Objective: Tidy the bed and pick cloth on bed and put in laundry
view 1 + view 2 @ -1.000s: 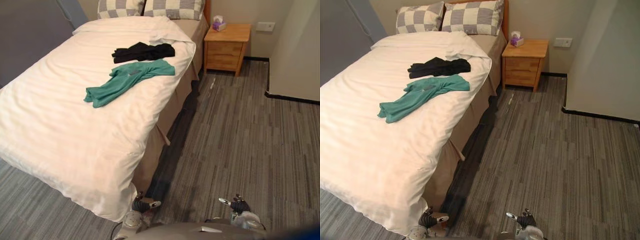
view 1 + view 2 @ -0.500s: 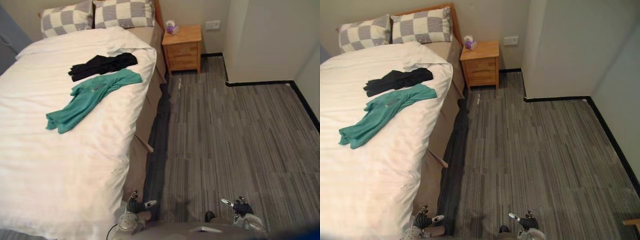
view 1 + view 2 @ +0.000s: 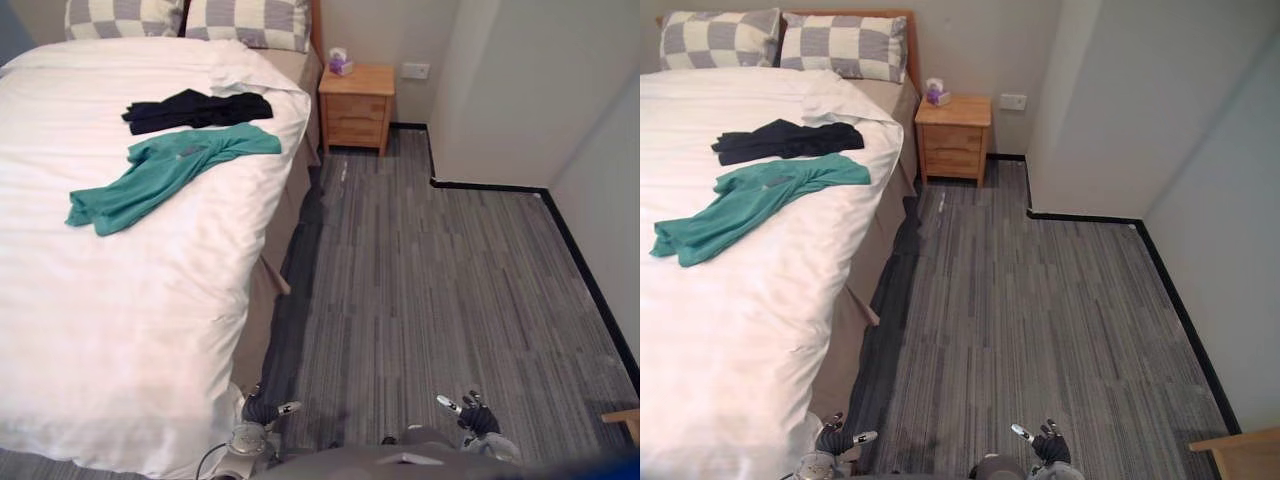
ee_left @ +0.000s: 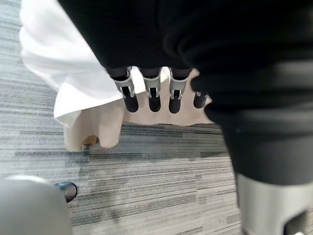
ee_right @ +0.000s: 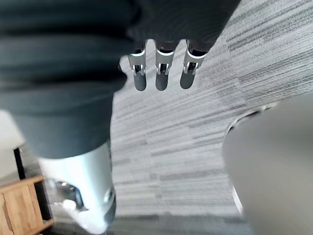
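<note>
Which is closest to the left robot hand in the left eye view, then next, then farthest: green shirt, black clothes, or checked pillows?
From the left robot hand:
1. Green shirt, middle of the bed.
2. Black clothes, just beyond the shirt.
3. Checked pillows, at the far head end.

A green shirt (image 3: 165,175) and black cloth (image 3: 195,108) lie on the white bed (image 3: 120,310), wooden nightstand (image 3: 357,96) beside it.
</note>
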{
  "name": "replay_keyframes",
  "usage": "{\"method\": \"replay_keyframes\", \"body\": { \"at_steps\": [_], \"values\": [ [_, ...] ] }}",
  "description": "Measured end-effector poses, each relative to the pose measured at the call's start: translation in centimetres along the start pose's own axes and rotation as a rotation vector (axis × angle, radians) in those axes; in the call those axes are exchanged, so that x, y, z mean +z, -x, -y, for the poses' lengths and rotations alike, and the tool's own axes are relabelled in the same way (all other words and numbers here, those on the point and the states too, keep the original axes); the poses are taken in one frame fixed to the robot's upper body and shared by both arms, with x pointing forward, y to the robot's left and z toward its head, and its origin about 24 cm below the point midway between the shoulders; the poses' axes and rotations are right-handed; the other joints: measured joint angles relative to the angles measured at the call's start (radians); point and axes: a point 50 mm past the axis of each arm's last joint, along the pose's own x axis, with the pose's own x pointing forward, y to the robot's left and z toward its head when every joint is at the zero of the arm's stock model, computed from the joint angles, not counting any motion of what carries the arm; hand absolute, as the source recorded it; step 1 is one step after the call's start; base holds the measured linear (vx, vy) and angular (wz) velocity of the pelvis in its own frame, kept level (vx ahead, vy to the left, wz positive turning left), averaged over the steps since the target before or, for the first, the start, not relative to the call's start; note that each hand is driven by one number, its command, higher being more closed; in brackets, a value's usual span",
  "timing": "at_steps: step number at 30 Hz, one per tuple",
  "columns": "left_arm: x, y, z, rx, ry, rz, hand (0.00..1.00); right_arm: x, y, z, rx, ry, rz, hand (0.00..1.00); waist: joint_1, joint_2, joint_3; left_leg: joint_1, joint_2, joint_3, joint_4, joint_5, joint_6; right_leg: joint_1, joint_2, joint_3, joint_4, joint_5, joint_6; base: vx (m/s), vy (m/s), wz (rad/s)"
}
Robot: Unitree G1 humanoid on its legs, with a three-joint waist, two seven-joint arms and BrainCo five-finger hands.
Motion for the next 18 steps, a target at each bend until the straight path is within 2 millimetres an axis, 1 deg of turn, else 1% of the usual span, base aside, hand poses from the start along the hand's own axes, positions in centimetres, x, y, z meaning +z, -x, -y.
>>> {"method": "replay_keyframes", "body": {
  "at_steps": [2, 3, 6, 8, 11, 12, 18],
  "values": [
    [-0.11, 0.09, 0.46, -0.007, 0.03, -0.016, 0.0, -0.09, 0.05, 0.47, -0.011, 0.005, -0.01, 0.0, 0.004, 0.009, -0.006, 0.004, 0.012, -0.001, -0.005, 0.006, -0.009, 0.037, 0.023, 0.002, -0.079, 0.046, -0.012, 0.06, -0.039, -0.07],
    [-0.13, 0.09, 0.48, -0.007, 0.038, -0.019, 0.0, -0.24, 0.07, 0.49, -0.011, 0.004, -0.02, 0.0, 0.005, 0.009, -0.006, 0.014, 0.014, -0.002, -0.01, 0.009, -0.011, 0.046, 0.027, 0.003, -0.09, 0.057, -0.019, 0.06, -0.035, 0.03],
    [-0.19, 0.1, 0.46, -0.011, 0.058, -0.022, 0.0, -0.49, 0.16, 0.54, -0.005, 0.003, -0.03, 0.0, 0.017, 0.004, -0.01, 0.032, 0.015, -0.004, -0.031, 0.02, -0.016, 0.062, 0.035, 0.011, -0.113, 0.064, -0.024, 0.03, -0.01, -0.02],
    [-0.08, 0.08, 0.5, -0.024, 0.069, -0.013, 0.0, -0.53, 0.16, 0.43, 0.005, 0.001, -0.032, 0.0, 0.025, 0.009, -0.013, 0.036, 0.012, -0.003, -0.048, 0.027, -0.016, 0.073, 0.036, 0.013, -0.145, 0.083, -0.024, 0.04, 0.028, -0.04],
    [0.03, 0.02, 0.43, -0.038, 0.075, -0.012, 0.0, -0.76, 0.2, 0.46, 0.004, 0.001, -0.051, 0.0, 0.03, -0.003, -0.008, 0.059, 0.003, -0.009, -0.072, 0.036, -0.013, 0.11, 0.033, 0.008, -0.193, 0.106, -0.02, 0.03, 0.037, 0.05],
    [-0.11, -0.15, 0.18, -0.028, 0.086, -0.051, 0.0, -0.95, 0.13, 0.13, 0.03, 0.005, -0.085, 0.0, 0.026, -0.033, 0.007, 0.099, -0.043, -0.055, -0.137, 0.066, 0.011, 0.141, -0.006, -0.032, -0.229, 0.131, 0.006, 0.01, 0.018, 0.05],
    [-0.12, -0.15, 0.19, -0.031, 0.088, -0.051, 0.0, -0.93, 0.13, 0.14, 0.032, 0.003, -0.083, 0.0, 0.021, -0.032, 0.008, 0.099, -0.043, -0.055, -0.136, 0.066, 0.011, 0.141, -0.006, -0.032, -0.228, 0.131, 0.007, 0.0, 0.0, 0.0]
  ]
}}
